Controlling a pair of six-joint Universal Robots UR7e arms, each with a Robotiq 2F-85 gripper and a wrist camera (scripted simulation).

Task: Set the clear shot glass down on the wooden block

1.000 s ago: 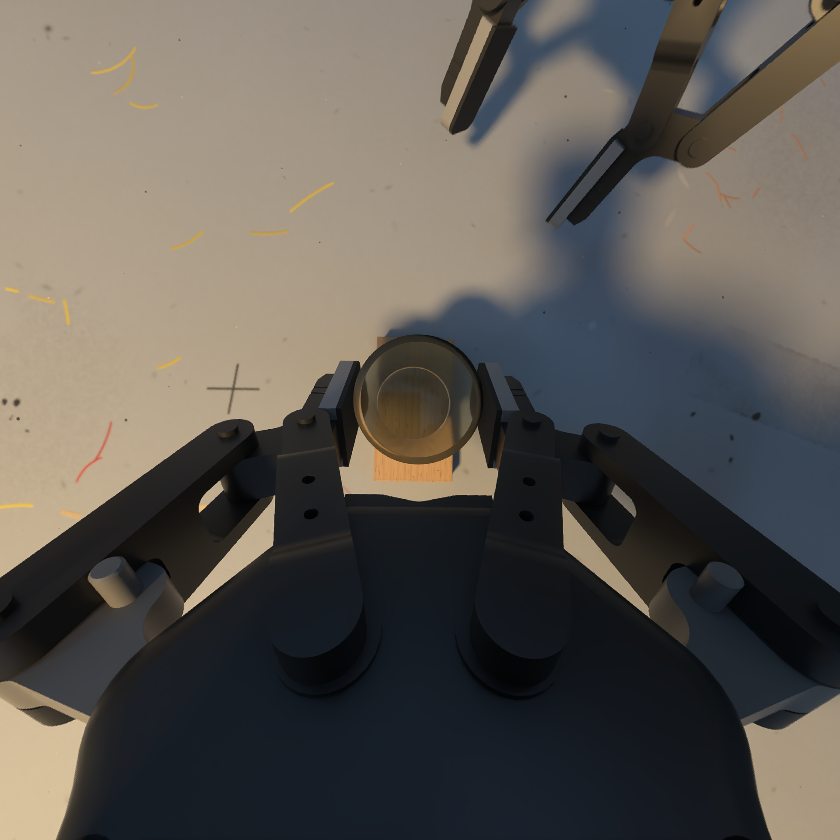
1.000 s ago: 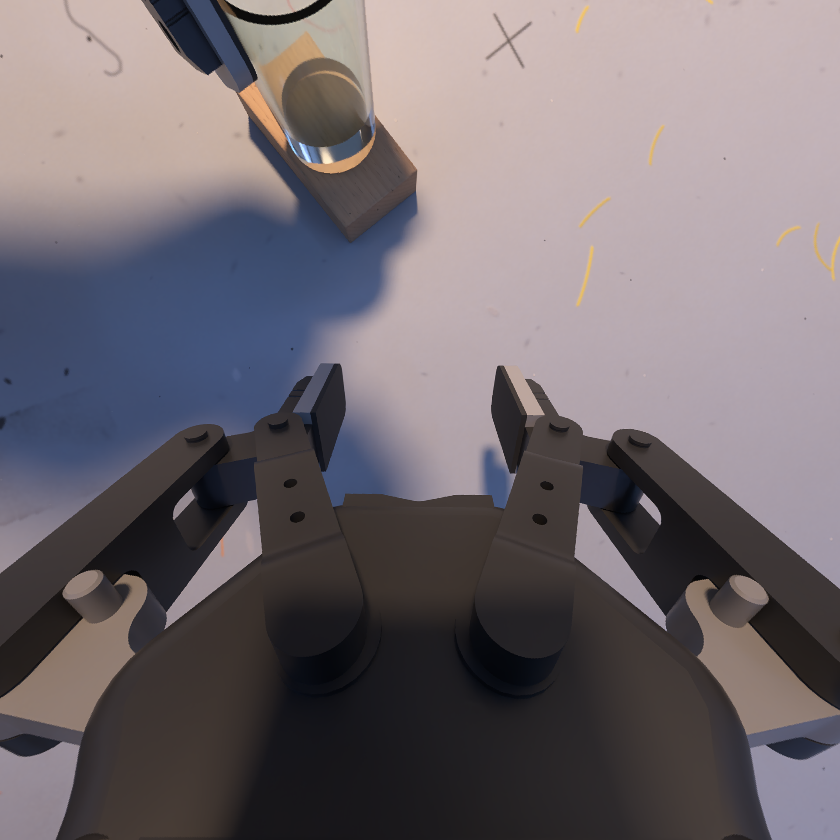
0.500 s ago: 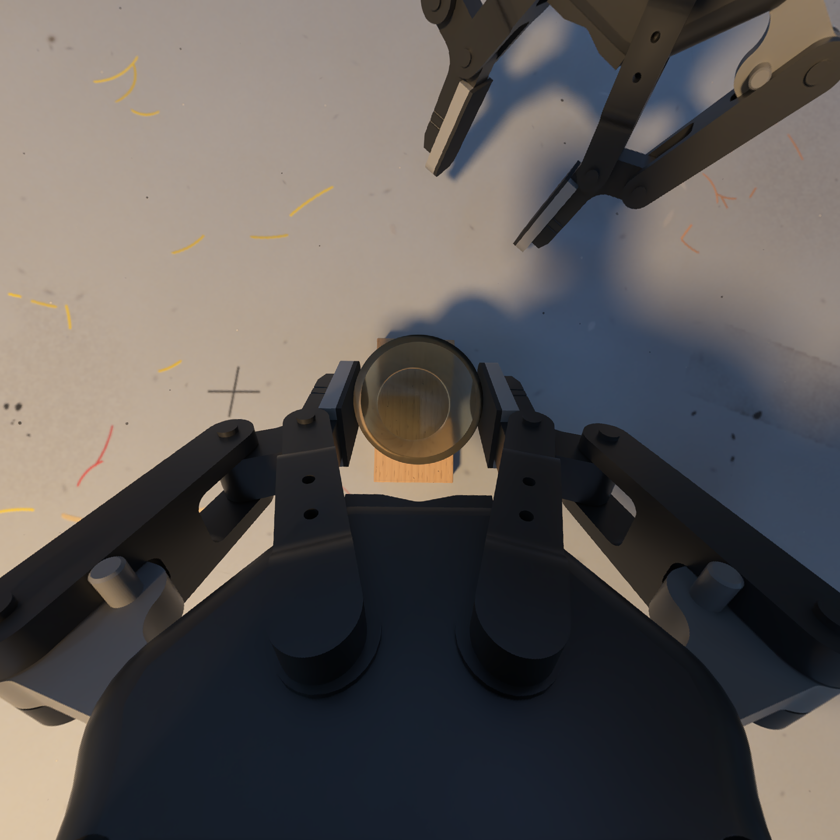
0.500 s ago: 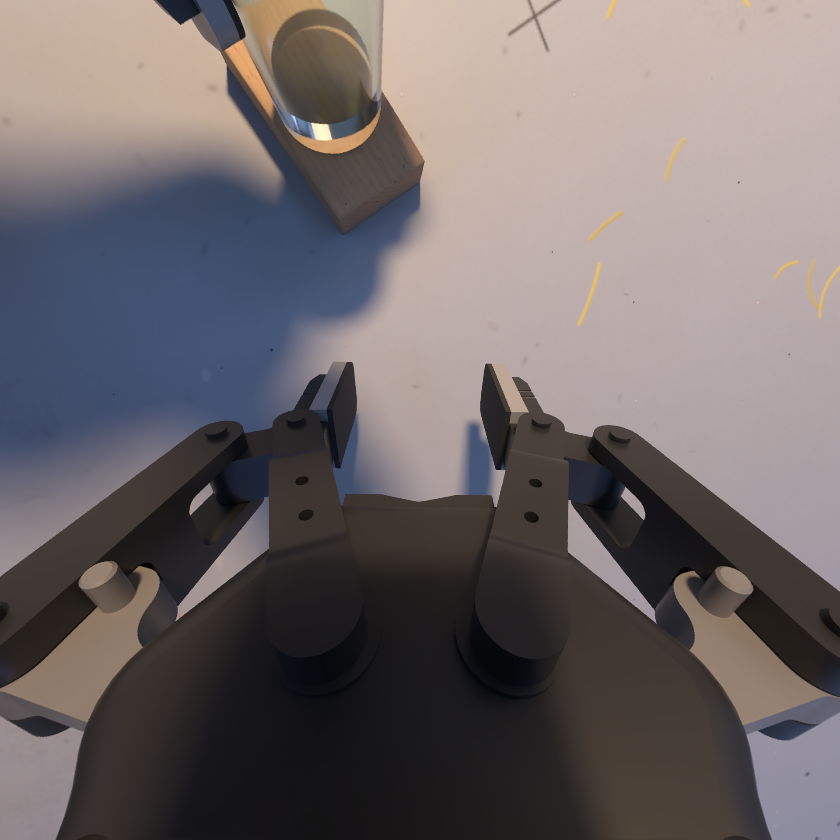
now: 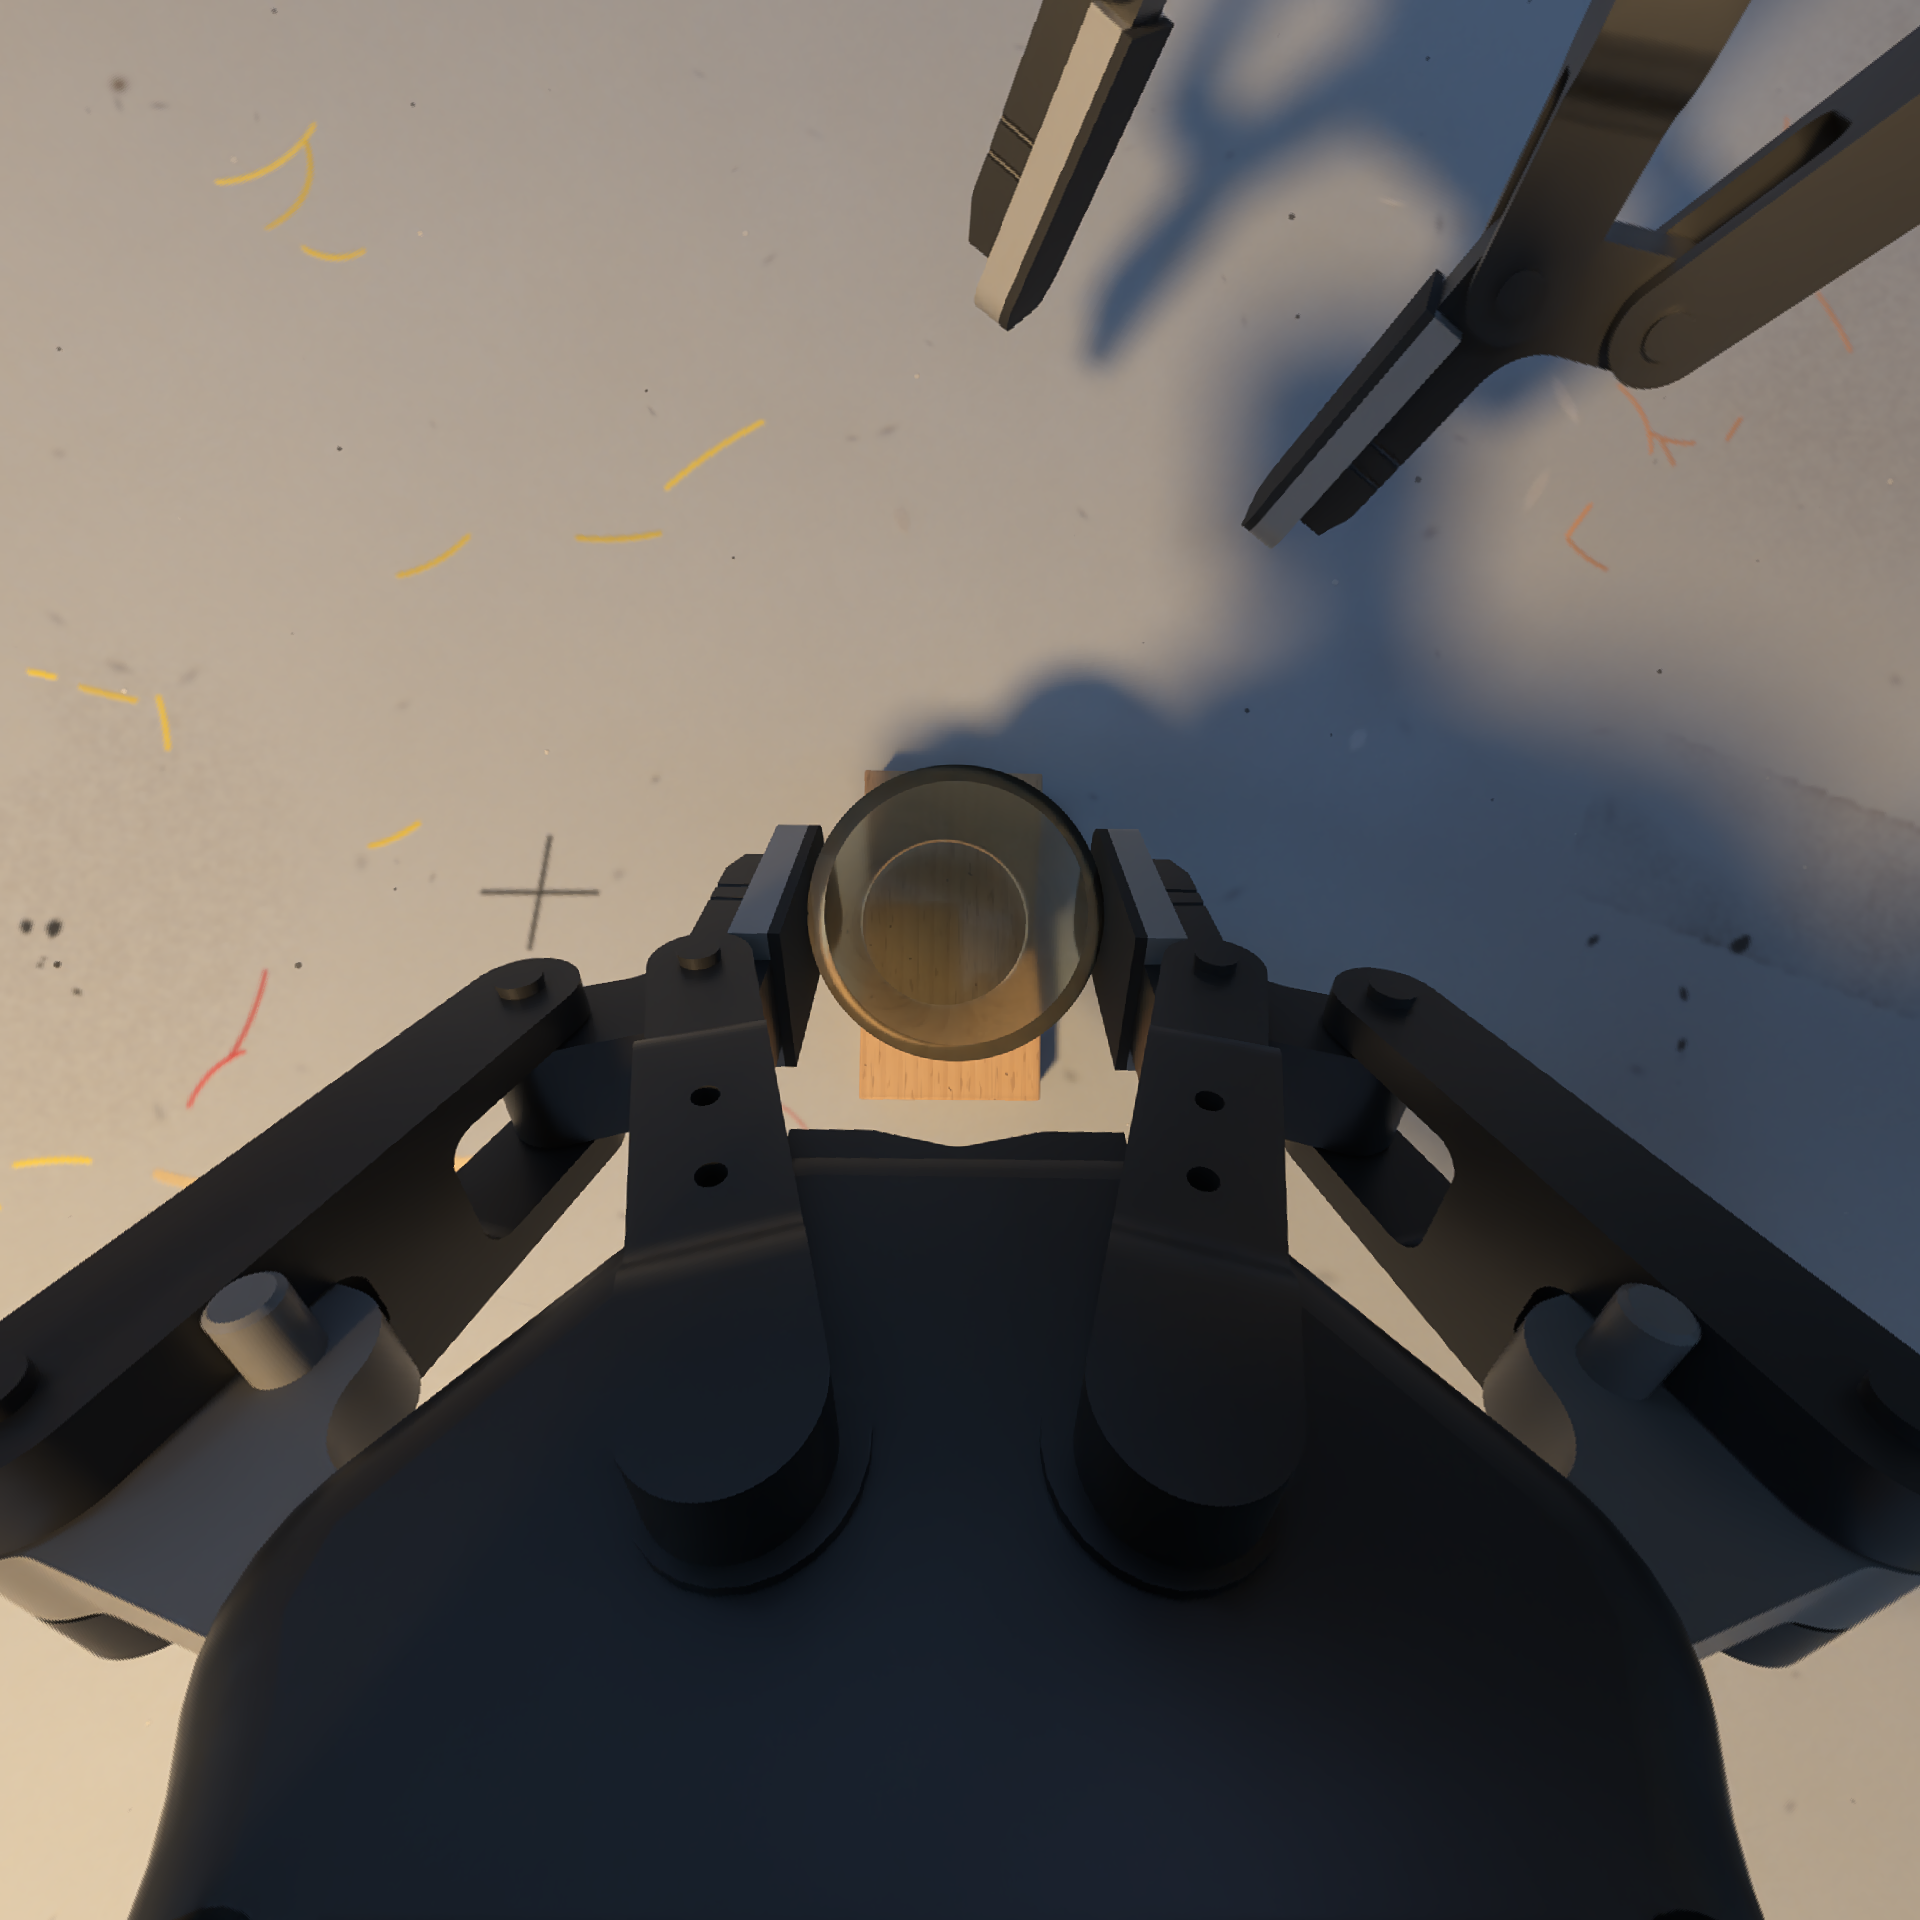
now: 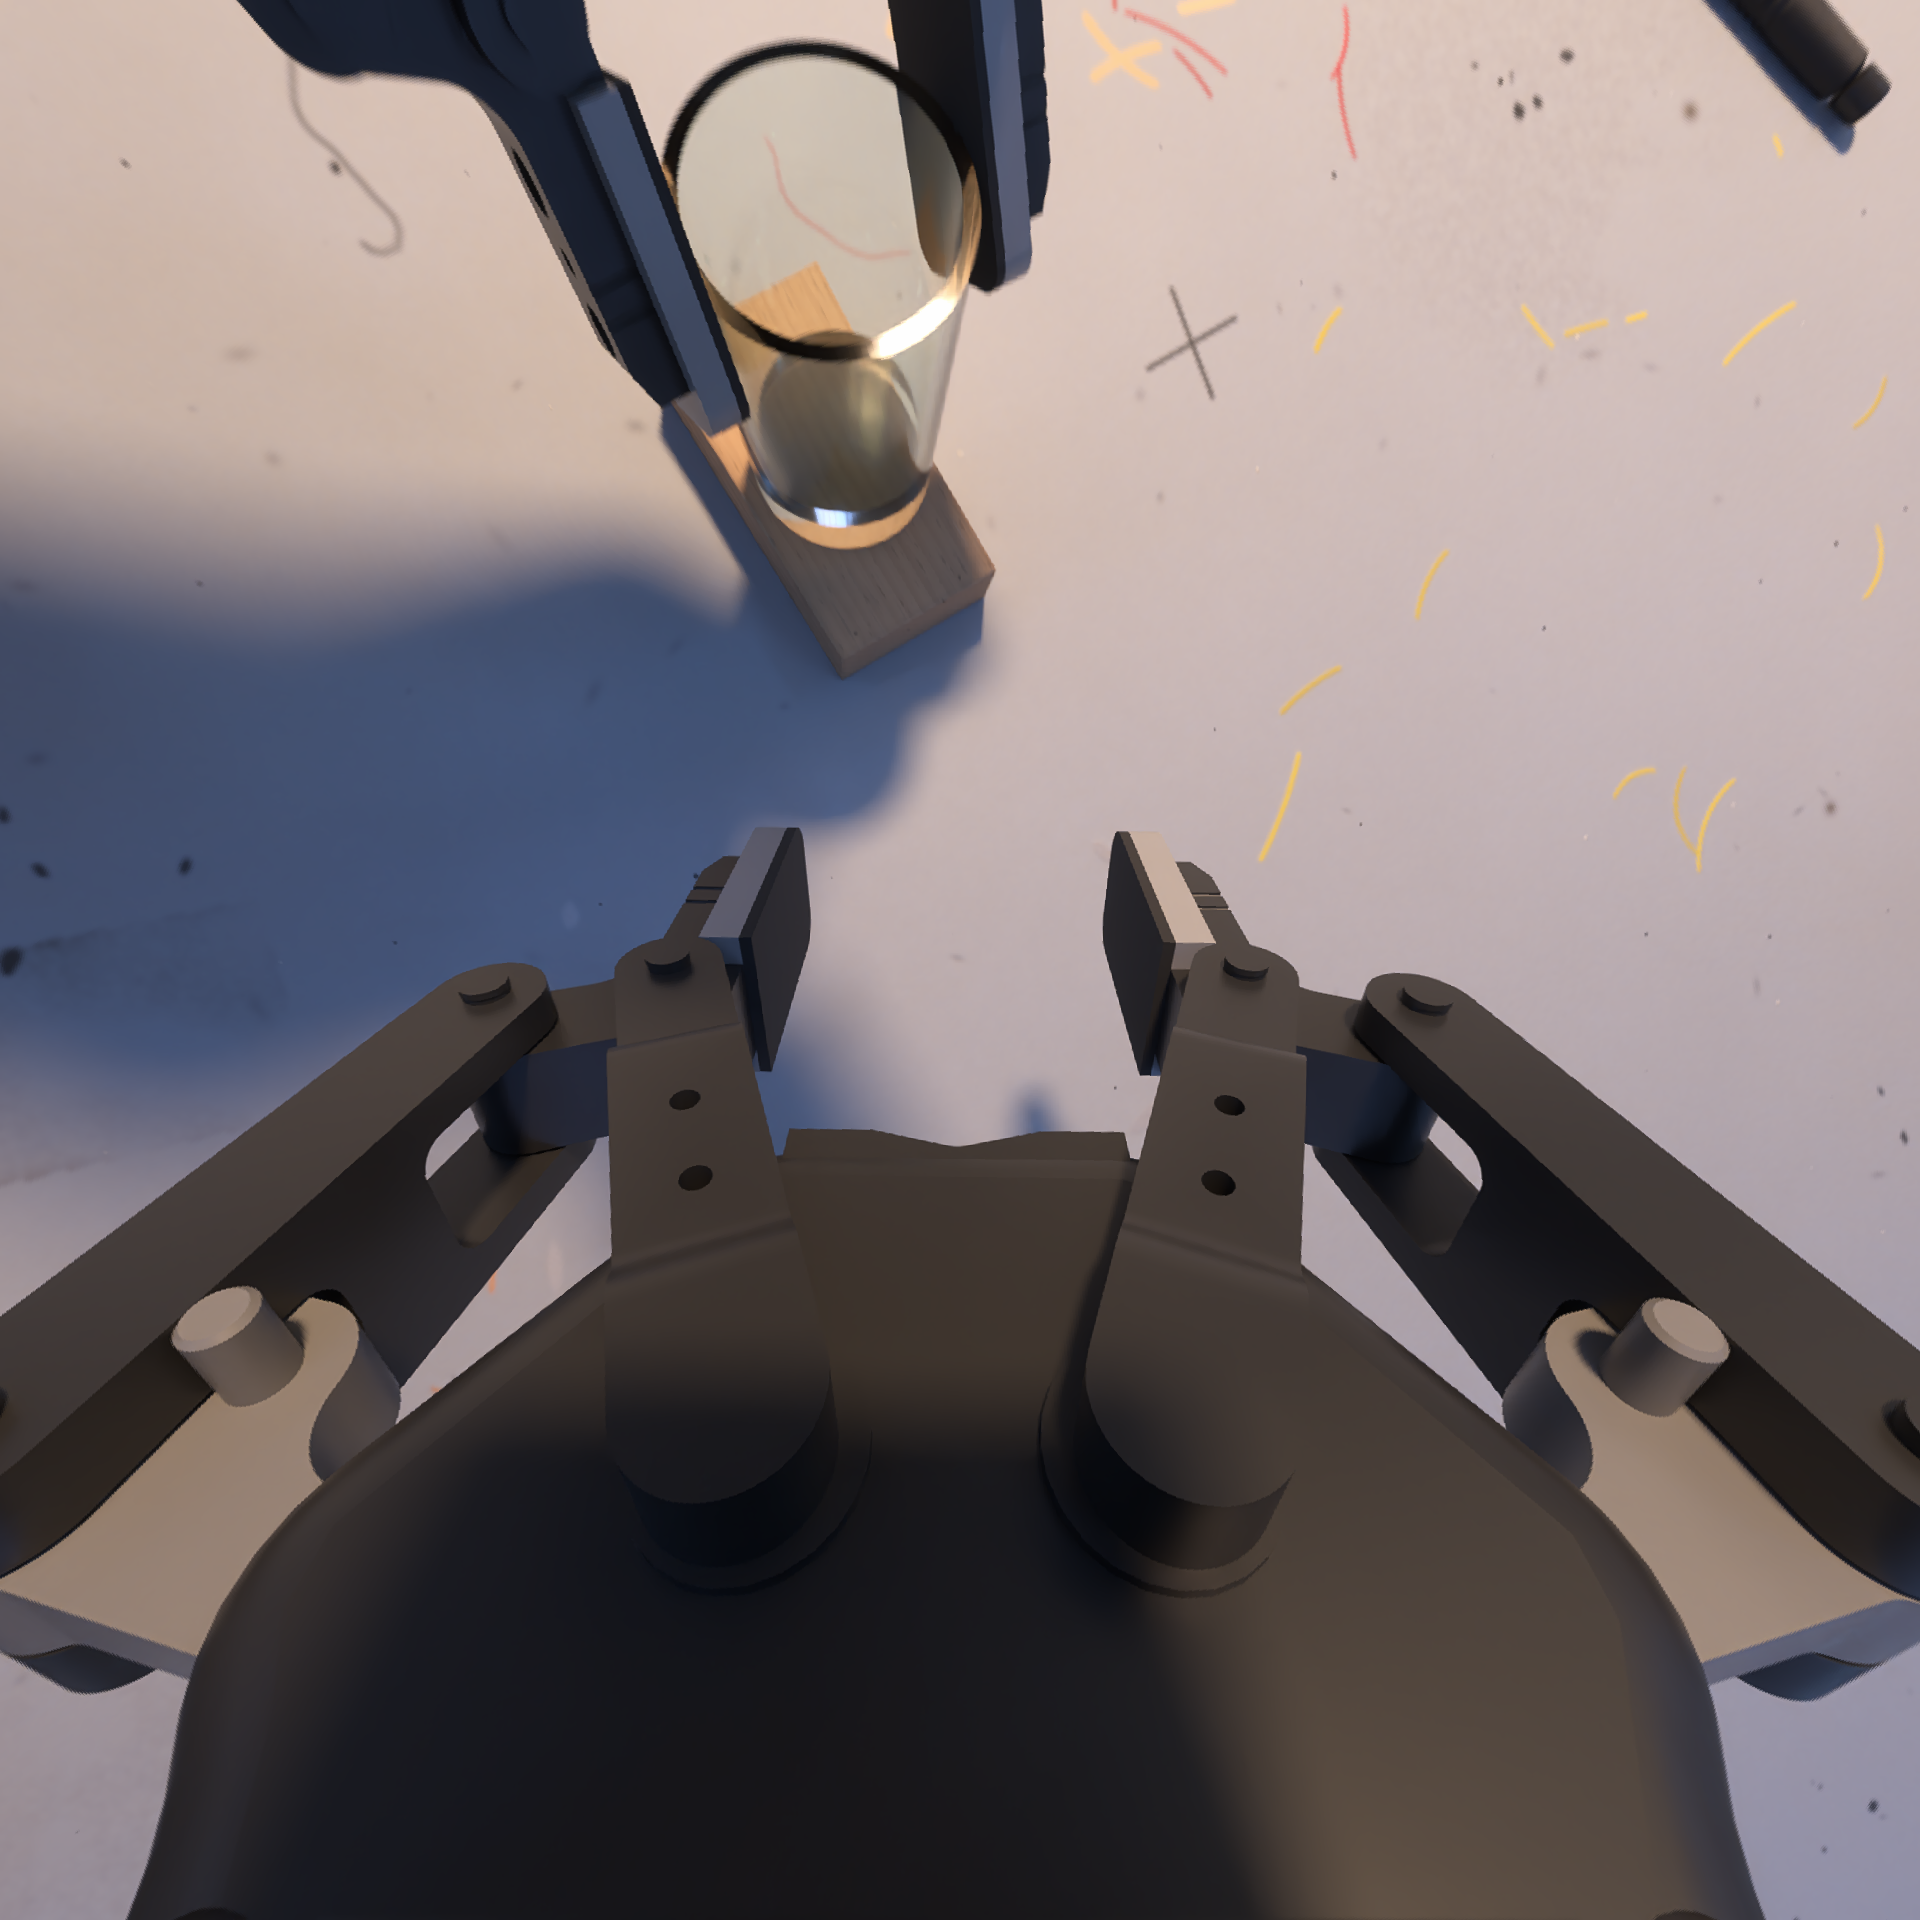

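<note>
The clear shot glass (image 5: 951,914) stands upright between the pads of my left gripper (image 5: 951,935), which is shut on it. Seen from above, the glass covers most of the wooden block (image 5: 951,1075). In the right wrist view the glass (image 6: 831,312) has its base on top of the block (image 6: 894,592), near the block's middle, with the left gripper (image 6: 857,338) clamped on its sides. My right gripper (image 6: 951,914) is open and empty, above the table and short of the block. It also shows in the left wrist view (image 5: 1132,421), beyond the glass.
The pale table (image 6: 1455,935) bears yellow and red scribbles and a black cross mark (image 6: 1190,343). A dark cylindrical object (image 6: 1808,62) lies at the far right corner. Broad arm shadows fall left of the block.
The left gripper and glass have stayed still on the block. The right gripper has shifted, so its view now takes in the whole glass and the block sits lower in it.
</note>
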